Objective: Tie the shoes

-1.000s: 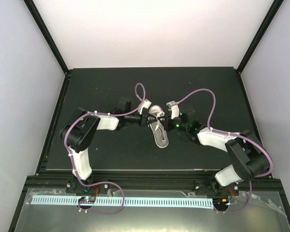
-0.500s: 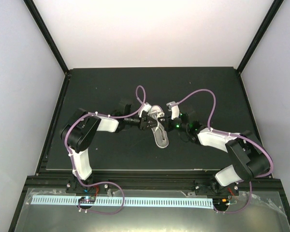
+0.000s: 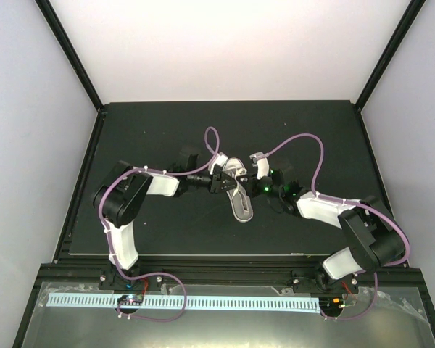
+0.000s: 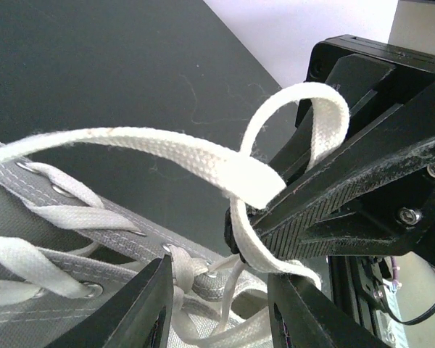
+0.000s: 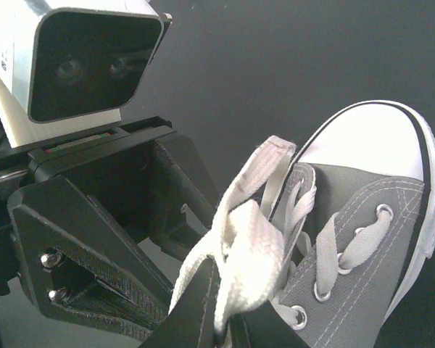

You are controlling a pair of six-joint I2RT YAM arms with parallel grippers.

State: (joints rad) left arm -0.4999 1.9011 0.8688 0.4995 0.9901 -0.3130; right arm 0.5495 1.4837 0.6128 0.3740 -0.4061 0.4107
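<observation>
The grey sneaker point(image 3: 240, 194) with white sole and toe cap lies mid-table, toe away from me. It also shows in the right wrist view point(image 5: 362, 239). My right gripper point(image 3: 254, 181) stands at its right side. In its wrist view the right gripper point(image 5: 230, 308) is shut on a folded loop of white lace point(image 5: 250, 243). My left gripper point(image 3: 222, 180) is at the shoe's left side. In the left wrist view the left gripper point(image 4: 221, 290) is open, its jaws either side of the lace knot point(image 4: 183, 270). The lace loop point(image 4: 275, 138) is pinched in the right gripper's black fingers point(image 4: 326, 210).
The black mat point(image 3: 159, 130) covers the table. Purple cables point(image 3: 212, 141) arc above both wrists. The left wrist's camera housing point(image 5: 87, 58) sits close in front of the right gripper. A white slotted strip point(image 3: 188, 302) lies along the near edge by the arm bases.
The left gripper has barely moved, still close to the shoe's laces, and still almost meets the right gripper. The right gripper keeps its hold on the lace loop.
</observation>
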